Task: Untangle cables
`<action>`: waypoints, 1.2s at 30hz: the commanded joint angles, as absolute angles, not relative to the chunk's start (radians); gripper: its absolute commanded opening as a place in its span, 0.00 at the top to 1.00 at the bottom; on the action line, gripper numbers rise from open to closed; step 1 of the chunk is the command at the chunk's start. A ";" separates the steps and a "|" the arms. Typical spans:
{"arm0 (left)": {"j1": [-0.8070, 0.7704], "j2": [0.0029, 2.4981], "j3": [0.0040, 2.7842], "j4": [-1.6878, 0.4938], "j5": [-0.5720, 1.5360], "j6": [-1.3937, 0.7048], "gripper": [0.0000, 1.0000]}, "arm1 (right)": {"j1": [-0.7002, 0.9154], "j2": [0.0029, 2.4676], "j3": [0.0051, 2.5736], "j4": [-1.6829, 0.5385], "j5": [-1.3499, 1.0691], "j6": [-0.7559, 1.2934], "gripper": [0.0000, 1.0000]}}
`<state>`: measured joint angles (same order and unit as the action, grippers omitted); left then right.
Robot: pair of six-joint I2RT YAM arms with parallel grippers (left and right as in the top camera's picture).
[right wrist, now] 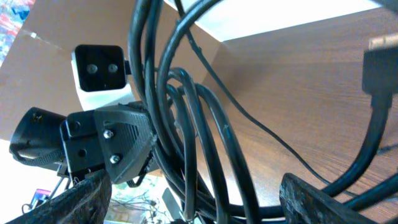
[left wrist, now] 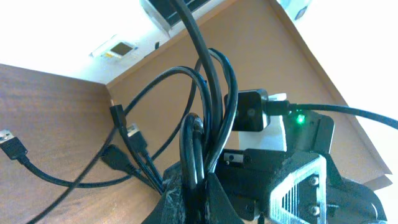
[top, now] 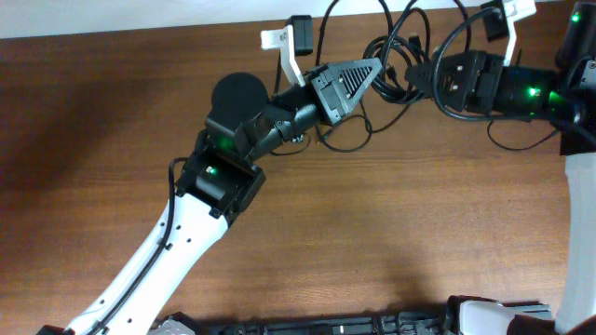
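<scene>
Black cables make one knot, its strands crossing too tightly to count. Several loops run off the top of the overhead view and are cut off. Two grippers meet at this knot. The left gripper is clamped on a few strands. The pinched part disappears between its fingers, and the rest of the knot rises from that grip. Facing the left gripper, just beyond the knot, the right gripper has its jaws wide apart. Cords pass through the gap, but whether they touch either finger is hard to make out. Four plug ends show beside the left gripper against the wooden table, one of them a flat metal plug partly cut by the frame edge.
</scene>
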<state>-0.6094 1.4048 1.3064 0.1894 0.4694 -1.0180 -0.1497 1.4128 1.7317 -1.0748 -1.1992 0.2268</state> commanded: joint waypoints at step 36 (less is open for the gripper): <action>-0.451 1.406 1.317 0.318 0.660 -1.250 1.00 | -0.112 1.409 1.739 -1.164 -0.477 0.134 0.96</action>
